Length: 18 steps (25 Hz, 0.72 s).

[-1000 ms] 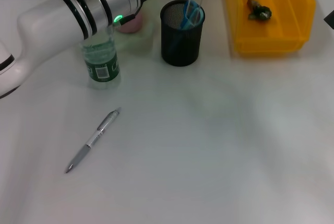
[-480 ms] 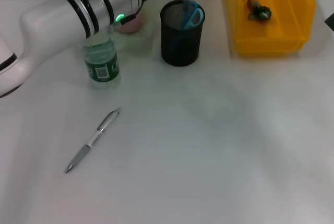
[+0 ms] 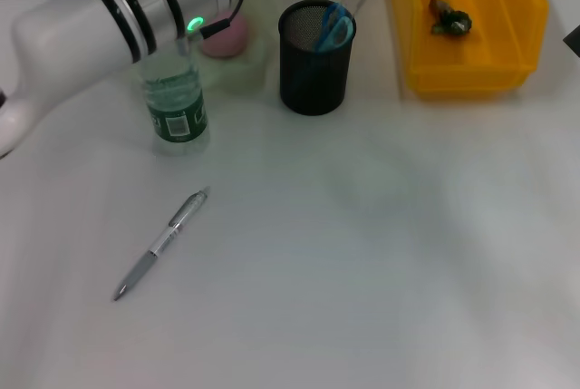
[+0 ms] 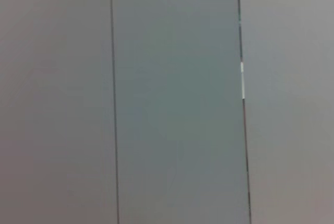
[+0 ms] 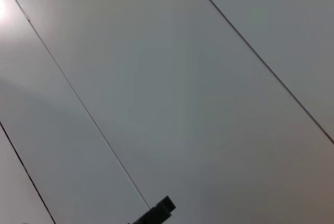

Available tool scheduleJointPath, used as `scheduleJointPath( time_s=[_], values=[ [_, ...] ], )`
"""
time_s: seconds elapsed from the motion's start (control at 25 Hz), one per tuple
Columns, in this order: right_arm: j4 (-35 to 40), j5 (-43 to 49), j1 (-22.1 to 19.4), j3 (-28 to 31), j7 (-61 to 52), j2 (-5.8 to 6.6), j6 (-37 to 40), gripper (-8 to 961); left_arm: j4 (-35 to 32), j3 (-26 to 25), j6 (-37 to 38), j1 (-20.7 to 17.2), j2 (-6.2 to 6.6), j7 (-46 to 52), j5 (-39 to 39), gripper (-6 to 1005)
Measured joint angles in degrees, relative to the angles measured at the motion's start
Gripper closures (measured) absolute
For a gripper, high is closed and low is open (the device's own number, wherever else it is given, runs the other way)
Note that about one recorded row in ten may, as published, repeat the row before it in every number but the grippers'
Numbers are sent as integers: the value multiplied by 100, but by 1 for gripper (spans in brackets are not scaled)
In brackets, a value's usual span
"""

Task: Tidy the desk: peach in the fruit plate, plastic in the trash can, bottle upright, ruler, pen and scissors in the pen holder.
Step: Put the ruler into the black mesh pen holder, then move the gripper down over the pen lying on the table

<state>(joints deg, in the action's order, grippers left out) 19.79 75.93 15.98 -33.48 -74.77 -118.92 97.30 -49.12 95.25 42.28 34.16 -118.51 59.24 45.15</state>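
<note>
Now pen (image 3: 159,243) lying diagonal, near bottle (image 3: 175,103), well clear of pen holder (image 3: 315,56); left arm (image 3: 118,8) nearer; finger state cannot tell.

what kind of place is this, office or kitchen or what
Most likely an office-style desk set up for a tidying test: a white tabletop with a loose pen, a black mesh pen holder holding scissors, and a yellow bin.

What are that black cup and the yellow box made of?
The black pen holder looks like metal mesh, matte: fine see-through holes show the blue scissors inside. The yellow bin looks like moulded plastic: smooth, slightly glossy walls, uniform colour.
</note>
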Motion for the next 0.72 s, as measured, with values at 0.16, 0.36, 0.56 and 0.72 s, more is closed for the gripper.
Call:
scheduleJointPath(
  time_s=[0.16, 0.36, 0.56, 0.72],
  values=[
    [-3, 0, 0, 0, -1, 1, -4, 301, -1023, -57, -324, -457, 24, 987, 1190, 328],
    [-2, 11, 3, 0, -2, 1, -32, 301, -2060, -384, -254, -820, 52, 2728, 3060, 330],
    [-1, 17, 42, -2, -2, 1, -32, 301, -3080, -1161, 962, -985, 51, 5229, 5252, 330],
    [-1, 19, 103, -74, 14, 1, -19, 300, -3751, -1385, 2037, -901, 25, 6740, 6874, 331]
  ],
)
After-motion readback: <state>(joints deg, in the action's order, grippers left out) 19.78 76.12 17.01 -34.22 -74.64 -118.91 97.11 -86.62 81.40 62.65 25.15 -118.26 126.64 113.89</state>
